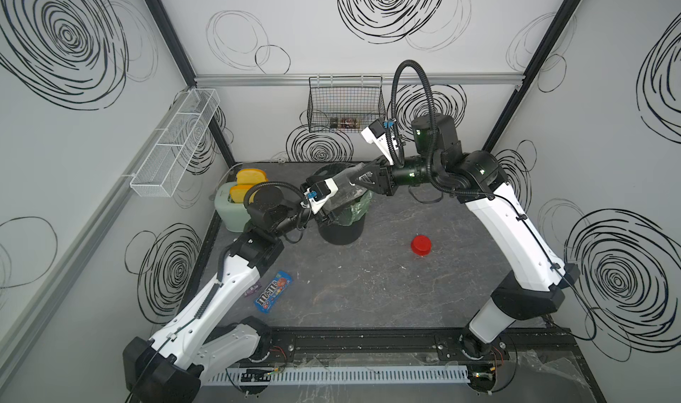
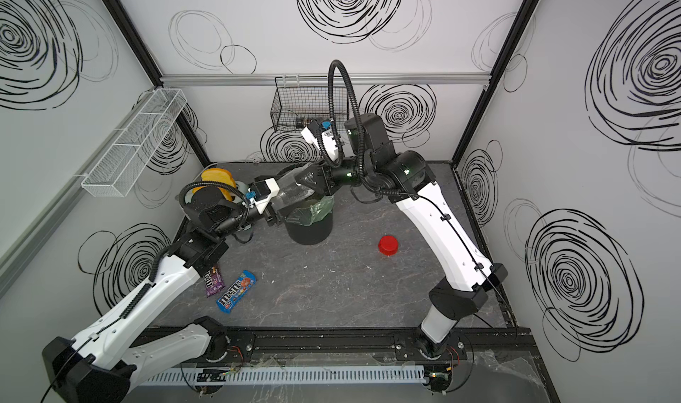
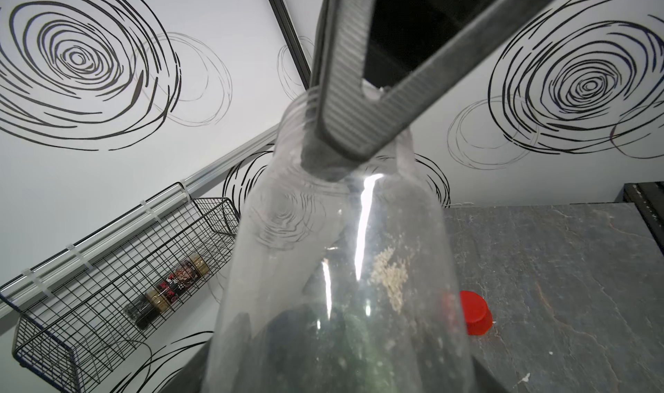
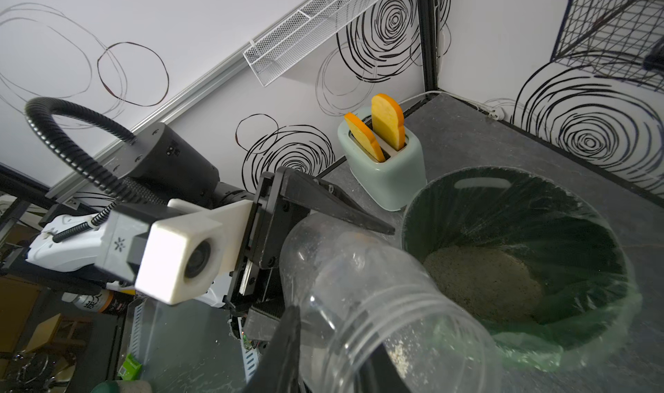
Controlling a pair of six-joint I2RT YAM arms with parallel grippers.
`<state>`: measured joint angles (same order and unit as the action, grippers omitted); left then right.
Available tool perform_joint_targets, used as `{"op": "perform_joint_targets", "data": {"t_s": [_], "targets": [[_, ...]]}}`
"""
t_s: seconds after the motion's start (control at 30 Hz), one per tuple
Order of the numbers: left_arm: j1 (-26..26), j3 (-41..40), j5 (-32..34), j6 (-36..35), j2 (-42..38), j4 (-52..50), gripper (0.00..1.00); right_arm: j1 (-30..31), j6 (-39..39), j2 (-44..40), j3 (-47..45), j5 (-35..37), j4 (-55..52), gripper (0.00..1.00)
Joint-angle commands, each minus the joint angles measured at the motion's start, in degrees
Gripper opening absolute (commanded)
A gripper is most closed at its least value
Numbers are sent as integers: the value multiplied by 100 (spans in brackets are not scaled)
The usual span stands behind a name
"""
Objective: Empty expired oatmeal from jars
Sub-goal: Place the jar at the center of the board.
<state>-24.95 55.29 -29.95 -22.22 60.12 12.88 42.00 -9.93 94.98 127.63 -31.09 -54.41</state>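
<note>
**Jaw state.** The left gripper [image 4: 328, 271] is clamped on the closed base end of the jar [image 4: 359, 287]. The right wrist view shows one finger over the base and one under it. The right gripper [image 1: 354, 179] has one finger inside the jar's threaded neck and one outside it. The left wrist view shows one ribbed finger [image 3: 341, 96] lying against that neck. No view shows whether both fingers press it, so this grip cannot be determined.

**Jar position.** In both top views the clear jar spans the gap between the two grippers, tilted, with its lid off.

**View differences.**
- Only the right wrist view looks into the lined bin [image 4: 539, 208] below the jar. It shows a heap of oatmeal [image 4: 481, 283] on the bottom, just past the jar's mouth.
- The left wrist view shows a residue patch [image 3: 390, 269] clinging to the jar wall between the grippers. The top views do not resolve it.
- The red lid [image 3: 474, 317] appears in the left wrist view and the top views. It lies on the table well apart from both grippers, on the right gripper's side.
- A toaster [image 4: 388, 172] stands beyond the left gripper.
</note>
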Motion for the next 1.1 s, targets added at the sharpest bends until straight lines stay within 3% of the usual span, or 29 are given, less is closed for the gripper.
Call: {"op": "perform_joint_targets", "data": {"t_s": [0.0,0.17,0.27,0.57,0.63,0.87,1.07], "targets": [[34,7,-2,-37,75,452,22,61,38,-171,-74,-32,-152,17],[31,8,33,-72,123,484,46,63,38,-239,-158,110,-199,6],[29,0,41,-123,127,461,55,58,31,-250,-204,164,-225,1],[33,1,76,-421,105,182,82,37,-63,-247,-226,221,-197,0],[42,-26,116,-450,88,182,94,37,-70,-261,-233,268,-219,0],[79,-66,132,-450,71,183,96,-90,-81,-319,-274,508,-277,0],[190,-63,148,-582,-94,-189,96,-607,-96,-450,-318,568,-362,0]]}}
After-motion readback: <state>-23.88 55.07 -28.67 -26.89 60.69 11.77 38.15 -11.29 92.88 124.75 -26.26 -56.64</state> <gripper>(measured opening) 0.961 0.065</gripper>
